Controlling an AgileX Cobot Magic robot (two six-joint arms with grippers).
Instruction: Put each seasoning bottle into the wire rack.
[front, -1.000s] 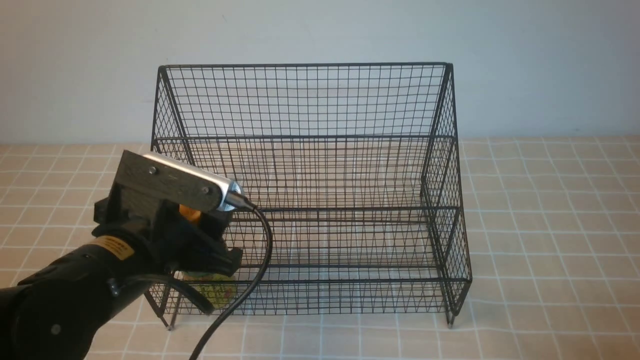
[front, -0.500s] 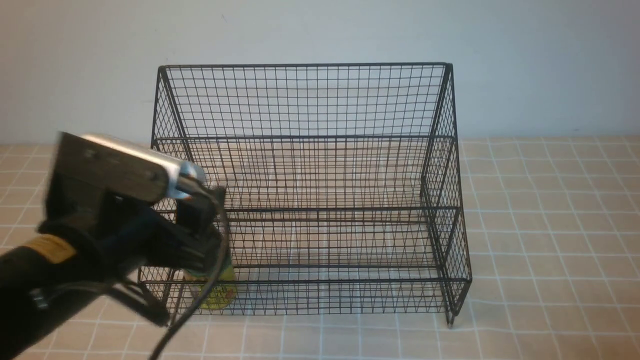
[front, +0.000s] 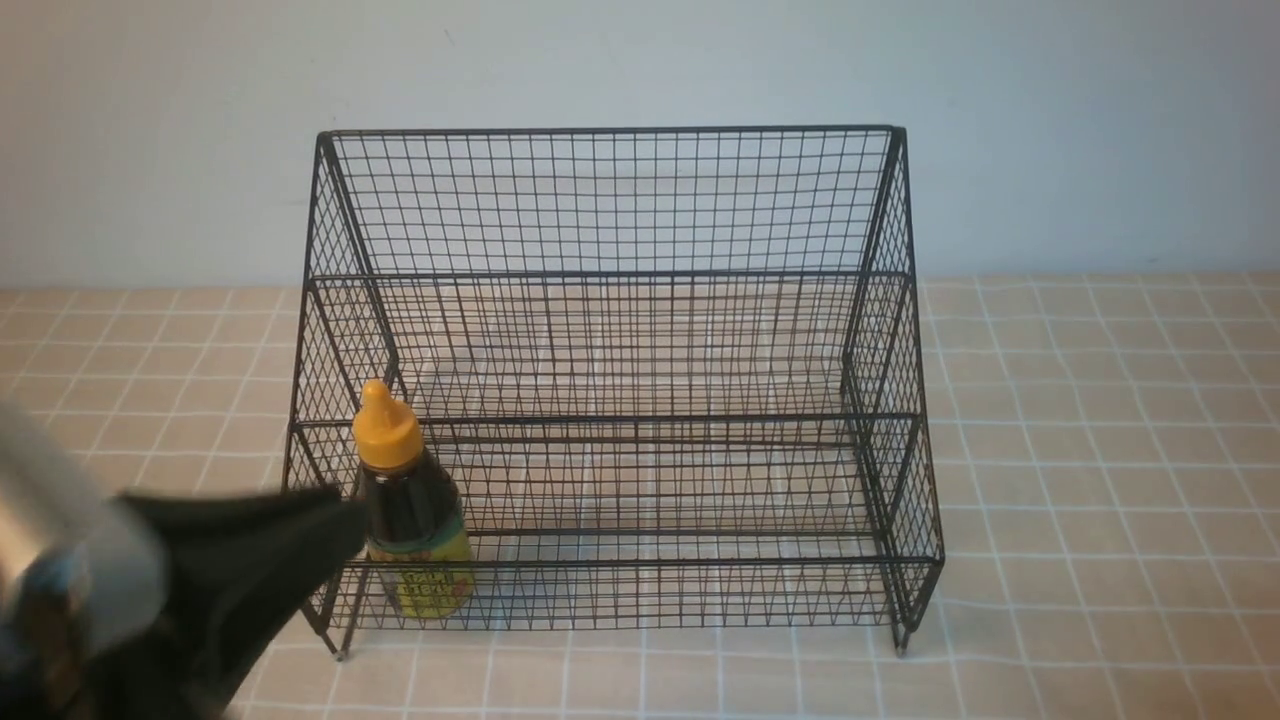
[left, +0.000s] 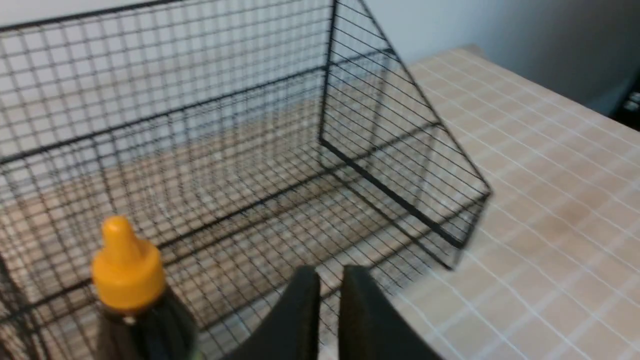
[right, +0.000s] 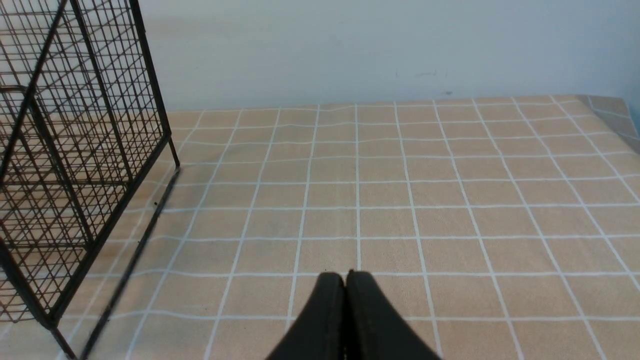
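The seasoning bottle (front: 412, 515), dark liquid with a yellow-orange nozzle cap and yellow-green label, stands upright in the left end of the lowest front tier of the black wire rack (front: 620, 272). My left gripper (front: 338, 508) is blurred, just left of the bottle and outside the rack's left side. In the left wrist view the gripper (left: 330, 274) is nearly shut with a narrow gap and holds nothing; the bottle's cap (left: 127, 270) is apart from it, inside the rack (left: 380, 150). My right gripper (right: 345, 276) is shut and empty over the tablecloth, beside the rack (right: 75, 150).
A peach checked tablecloth (front: 1080, 420) covers the table, with a pale wall (front: 640, 60) behind the rack. The rack's upper tiers hold nothing. The cloth's far edge shows in the right wrist view (right: 610, 112).
My left gripper has let go of the bottle and pulled back to the lower left, out of the rack. The bottle now stands alone in the front tier.
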